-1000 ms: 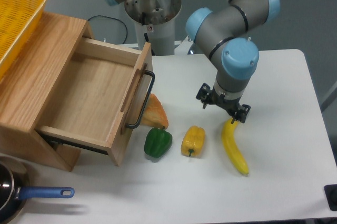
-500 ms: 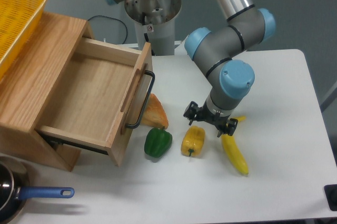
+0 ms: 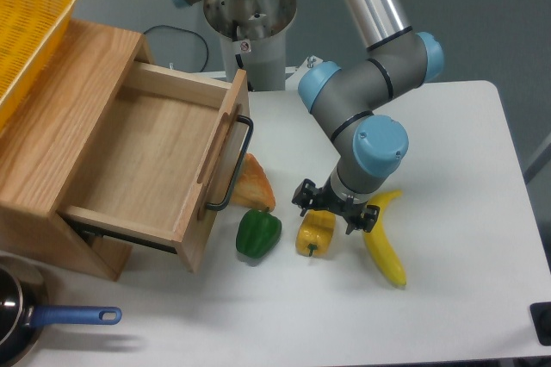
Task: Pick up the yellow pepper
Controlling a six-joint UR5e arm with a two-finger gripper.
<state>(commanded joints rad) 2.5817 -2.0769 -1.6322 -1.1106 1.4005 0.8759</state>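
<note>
The yellow pepper (image 3: 313, 235) is small, blocky and yellow-orange, and lies on the white table between the green pepper (image 3: 257, 233) and the banana (image 3: 384, 245). My gripper (image 3: 332, 214) hangs right over the pepper's upper end. Its dark fingers are spread to either side of the pepper top, open. The pepper's upper part is hidden under the gripper.
An orange wedge-shaped piece of food (image 3: 251, 182) lies by the open wooden drawer (image 3: 146, 156). A yellow basket (image 3: 26, 27) sits on the cabinet top. A pan with a blue handle (image 3: 65, 317) is at the front left corner.
My gripper has moved left and down from above the banana's top to directly over the yellow pepper. The pepper, banana and green pepper have not moved.
</note>
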